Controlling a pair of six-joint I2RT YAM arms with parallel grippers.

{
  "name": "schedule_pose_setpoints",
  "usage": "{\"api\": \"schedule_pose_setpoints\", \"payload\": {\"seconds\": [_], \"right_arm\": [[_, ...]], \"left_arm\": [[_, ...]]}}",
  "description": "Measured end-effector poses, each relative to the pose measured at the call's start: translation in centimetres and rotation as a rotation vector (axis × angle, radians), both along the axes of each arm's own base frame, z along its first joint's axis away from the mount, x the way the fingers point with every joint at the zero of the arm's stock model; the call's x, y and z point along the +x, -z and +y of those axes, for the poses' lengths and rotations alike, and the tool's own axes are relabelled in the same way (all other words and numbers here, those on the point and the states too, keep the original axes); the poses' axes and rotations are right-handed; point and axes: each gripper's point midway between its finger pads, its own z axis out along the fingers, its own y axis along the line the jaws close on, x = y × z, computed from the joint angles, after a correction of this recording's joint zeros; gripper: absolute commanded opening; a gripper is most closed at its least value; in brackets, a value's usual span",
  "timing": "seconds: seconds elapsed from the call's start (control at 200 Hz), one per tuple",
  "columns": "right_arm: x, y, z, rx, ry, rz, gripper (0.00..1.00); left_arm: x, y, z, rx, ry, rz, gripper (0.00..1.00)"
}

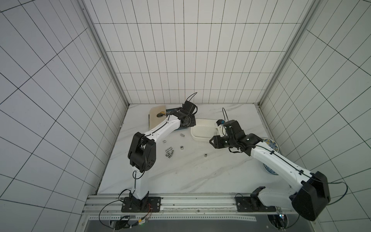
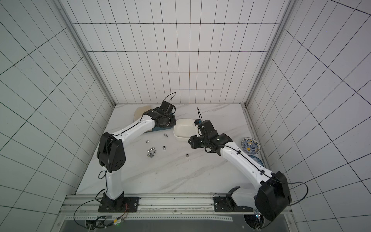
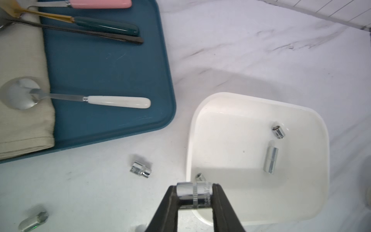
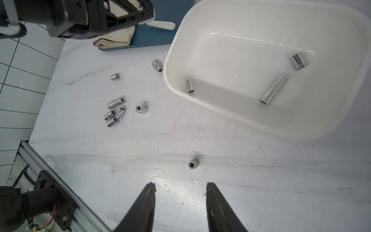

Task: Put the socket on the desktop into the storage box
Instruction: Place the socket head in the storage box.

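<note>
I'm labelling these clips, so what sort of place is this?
Probably a robot lab cell, not a home: left arm and right arm bolted to a rail, gridded walls boxing in a marble-look table, loose sockets near a cutlery tray.

Left gripper (image 3: pixel 194 186) clamping socket (image 3: pixel 193 193), right gripper (image 4: pixel 180 183) jaws apart, empty

The left arm (image 2: pixel 136 128) is covering most of the blue tray (image 2: pixel 160 129) at eleven o'clock on the desk (image 2: pixel 170 176), the right arm (image 2: pixel 241 158) is hiding a blue plate (image 2: pixel 258 159) at three o'clock (a sliver is showing), and one loose socket (image 3: pixel 33 221) is looking blurred.
</note>
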Motion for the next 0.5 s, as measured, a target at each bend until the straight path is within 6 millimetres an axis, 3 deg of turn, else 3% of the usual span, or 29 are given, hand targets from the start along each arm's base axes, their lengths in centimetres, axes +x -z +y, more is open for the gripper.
{"api": "schedule_pose_setpoints", "payload": {"seconds": [0.175, 0.5], "right_arm": [[-0.1, 0.3, -0.5, -0.011, 0.011, 0.008, 0.45], [0.2, 0.7, -1.2, -0.020, 0.033, 0.013, 0.45]], "left_arm": [[-0.1, 0.2, -2.9, -0.037, 0.051, 0.008, 0.28], [0.1, 5.1, -4.5, -0.024, 0.077, 0.100, 0.29]]}}
